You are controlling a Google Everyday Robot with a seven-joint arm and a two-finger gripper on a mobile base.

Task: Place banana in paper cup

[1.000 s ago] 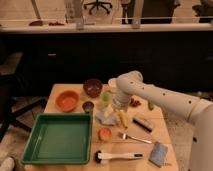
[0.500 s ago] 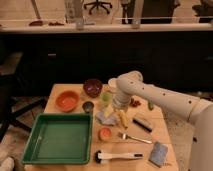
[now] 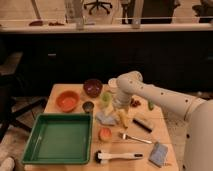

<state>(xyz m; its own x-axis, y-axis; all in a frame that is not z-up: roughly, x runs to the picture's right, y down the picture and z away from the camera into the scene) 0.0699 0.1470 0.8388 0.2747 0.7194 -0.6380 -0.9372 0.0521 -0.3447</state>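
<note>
**Gripper low over the banana at mid-table**

Your gripper [image 3: 120, 108] hangs at the end of the white arm [image 3: 160, 97], which reaches in from the right and bends down over the middle of the wooden table [image 3: 54, 96]. It sits just above the banana [image 3: 123, 120], and you cannot tell whether it has hold of the fruit or of anything else. The banana lies pale yellow on the tabletop, just right of a blue-grey cloth [image 3: 105, 119]. The paper cup [image 3: 112, 84] stands near the far edge, partly hidden by the arm's bend and just right of a dark red bowl [image 3: 92, 87]. A light-green cup [image 3: 106, 97] stands between the paper cup and the cloth. On your left, an orange bowl [image 3: 67, 101] sits beyond a green tray [image 3: 35, 145]. A fork [image 3: 135, 137] lies nearer than the banana.
</note>
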